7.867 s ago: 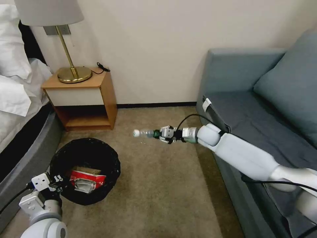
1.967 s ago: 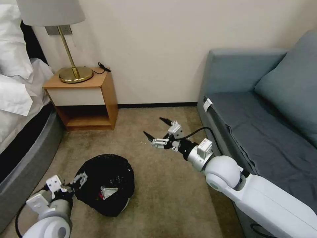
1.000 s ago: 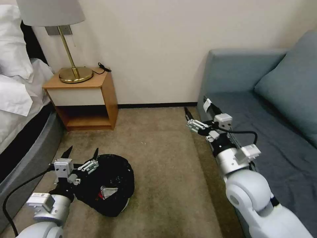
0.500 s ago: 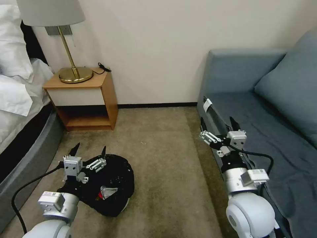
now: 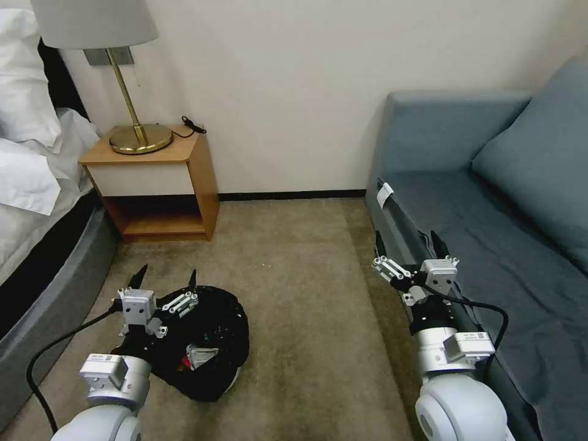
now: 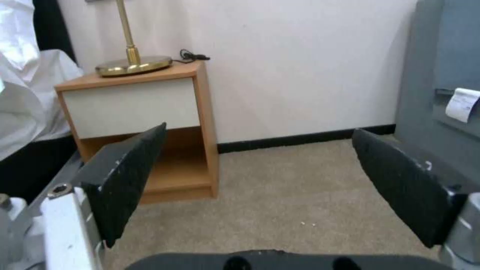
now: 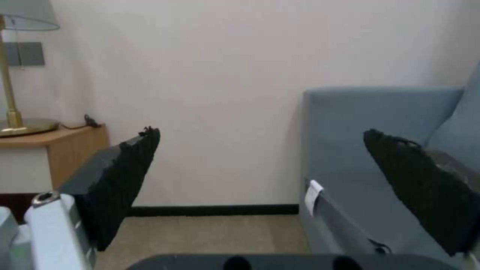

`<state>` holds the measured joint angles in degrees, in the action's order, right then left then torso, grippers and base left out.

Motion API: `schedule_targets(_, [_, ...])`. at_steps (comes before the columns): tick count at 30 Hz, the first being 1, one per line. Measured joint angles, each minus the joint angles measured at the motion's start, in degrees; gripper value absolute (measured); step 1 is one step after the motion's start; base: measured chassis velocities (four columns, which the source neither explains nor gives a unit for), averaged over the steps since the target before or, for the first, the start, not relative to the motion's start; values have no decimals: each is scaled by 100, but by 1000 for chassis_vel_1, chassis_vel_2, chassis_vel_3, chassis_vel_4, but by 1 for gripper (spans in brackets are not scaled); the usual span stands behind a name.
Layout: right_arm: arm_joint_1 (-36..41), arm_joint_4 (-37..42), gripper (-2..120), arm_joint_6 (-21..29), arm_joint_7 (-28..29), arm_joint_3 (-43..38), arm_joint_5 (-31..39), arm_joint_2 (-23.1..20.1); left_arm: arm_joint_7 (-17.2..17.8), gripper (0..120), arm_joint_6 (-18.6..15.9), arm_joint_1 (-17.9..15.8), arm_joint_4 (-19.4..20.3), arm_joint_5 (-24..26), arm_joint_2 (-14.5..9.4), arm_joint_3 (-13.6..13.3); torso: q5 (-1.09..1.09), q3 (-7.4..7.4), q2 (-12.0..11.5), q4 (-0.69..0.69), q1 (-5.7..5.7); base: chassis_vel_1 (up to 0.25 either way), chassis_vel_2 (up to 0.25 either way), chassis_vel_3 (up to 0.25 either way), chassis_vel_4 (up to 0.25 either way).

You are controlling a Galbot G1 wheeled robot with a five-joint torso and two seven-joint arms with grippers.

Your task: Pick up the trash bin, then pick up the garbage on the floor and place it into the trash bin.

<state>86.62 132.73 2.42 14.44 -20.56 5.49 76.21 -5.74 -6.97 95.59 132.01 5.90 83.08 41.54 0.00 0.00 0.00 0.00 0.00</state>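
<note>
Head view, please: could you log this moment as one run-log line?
trash bin: on carpet, litter inside | left gripper: open, above bin's rim | right gripper: open, empty, beside sofa

Trash bin [image 5: 208,343] on carpet [image 5: 306,306] between two spread, empty hands.

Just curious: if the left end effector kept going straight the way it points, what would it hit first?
Probably the nightstand. The left end effector, open above the trash bin, points across bare carpet toward the nightstand's right side, though depth is hard to judge; it might pass into the wall.
</note>
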Motion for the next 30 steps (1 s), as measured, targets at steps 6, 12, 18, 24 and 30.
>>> schedule_targets(6, [1,-33,100,-7,6,16,-5,-3,40,100,-10,-40,-50,4,38,-17,0,0,0,0,0,0,0,0,0])
schedule_targets(12, [23,-94,100,-14,36,41,-12,-1,100,100,-38,-111,-103,4,74,-68,0,0,0,0,0,0,0,0,0])
schedule_targets(18, [46,-134,100,-36,48,52,-18,16,107,100,-92,-178,-134,-7,85,-123,0,0,0,0,0,0,0,0,0])
schedule_targets(24, [74,-168,100,-45,80,85,-51,28,129,100,-118,-257,-211,-85,116,-239,0,0,0,0,0,0,0,0,0])
schedule_targets(30, [74,-169,100,-46,84,87,-52,29,132,100,-122,-259,-216,-93,118,-242,0,0,0,0,0,0,0,0,0])
